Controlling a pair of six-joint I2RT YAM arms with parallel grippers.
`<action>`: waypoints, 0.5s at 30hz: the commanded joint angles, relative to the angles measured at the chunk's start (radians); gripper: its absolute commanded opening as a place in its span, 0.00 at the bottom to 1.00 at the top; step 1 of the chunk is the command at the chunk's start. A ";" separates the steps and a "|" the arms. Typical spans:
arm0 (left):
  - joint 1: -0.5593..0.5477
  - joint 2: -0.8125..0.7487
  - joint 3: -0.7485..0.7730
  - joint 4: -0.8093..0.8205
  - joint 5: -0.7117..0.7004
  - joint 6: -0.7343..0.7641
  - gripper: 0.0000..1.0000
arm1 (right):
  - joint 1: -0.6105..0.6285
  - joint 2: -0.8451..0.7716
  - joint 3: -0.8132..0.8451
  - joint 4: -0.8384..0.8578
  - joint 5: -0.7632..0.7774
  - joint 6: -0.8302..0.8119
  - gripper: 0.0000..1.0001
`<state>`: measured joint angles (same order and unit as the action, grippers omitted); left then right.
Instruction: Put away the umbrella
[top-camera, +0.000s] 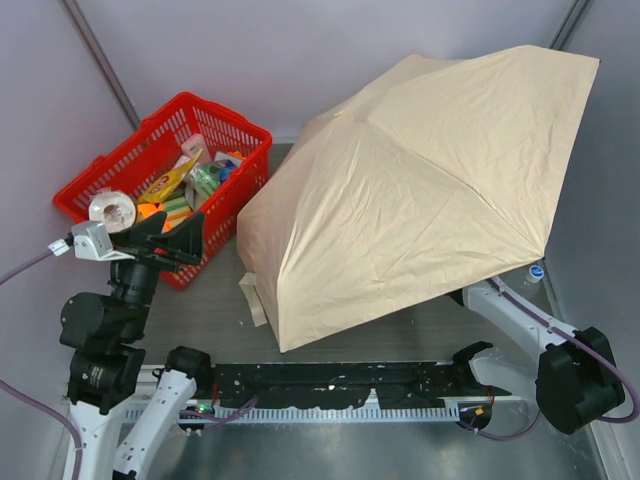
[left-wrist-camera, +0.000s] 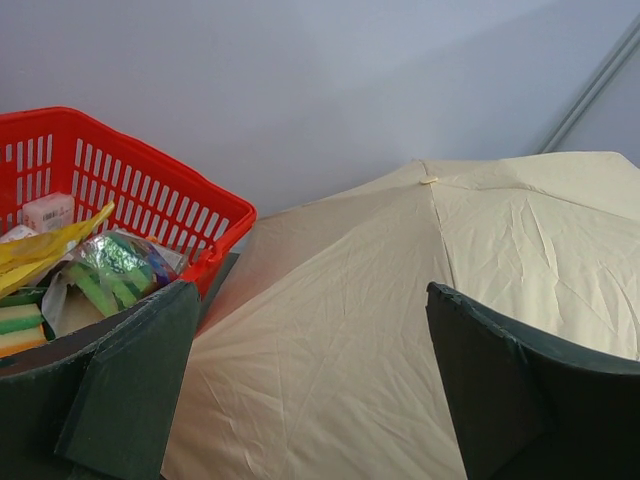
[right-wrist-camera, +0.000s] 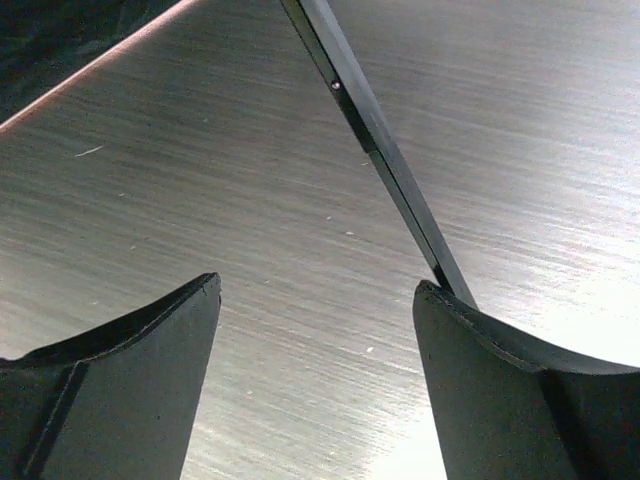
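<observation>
The beige umbrella (top-camera: 420, 190) lies open on the table, its canopy covering the middle and right. My left gripper (top-camera: 190, 240) is open and empty, raised beside the canopy's left edge; in the left wrist view (left-wrist-camera: 310, 300) its jaws frame the beige fabric (left-wrist-camera: 400, 300) from above without touching it. My right gripper is hidden under the canopy in the top view; only its arm (top-camera: 510, 305) shows. In the right wrist view it (right-wrist-camera: 315, 285) is open and empty a hand's length above the metal table, and a thin dark umbrella rib (right-wrist-camera: 370, 140) runs down to its right fingertip (right-wrist-camera: 450, 310).
A red basket (top-camera: 100, 180) full of packets, sponges and a tape roll (top-camera: 110, 210) stands at the back left, right beside my left gripper; it also shows in the left wrist view (left-wrist-camera: 150, 180). A small blue-and-white cap (top-camera: 537, 271) sits at the right edge. Grey walls enclose the table.
</observation>
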<state>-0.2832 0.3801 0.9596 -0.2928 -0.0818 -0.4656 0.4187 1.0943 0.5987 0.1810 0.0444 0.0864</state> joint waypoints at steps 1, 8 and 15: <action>-0.016 0.013 0.047 -0.012 0.025 0.027 1.00 | -0.001 0.002 0.085 0.094 0.123 -0.112 0.82; -0.024 0.019 0.042 -0.017 -0.001 0.010 1.00 | -0.001 0.004 0.110 0.015 0.322 -0.146 0.77; -0.025 0.034 0.042 -0.020 0.001 -0.011 1.00 | -0.003 0.127 0.119 0.165 0.155 -0.240 0.72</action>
<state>-0.3031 0.3912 0.9779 -0.3157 -0.0826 -0.4675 0.4168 1.1454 0.6903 0.2146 0.2852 -0.0780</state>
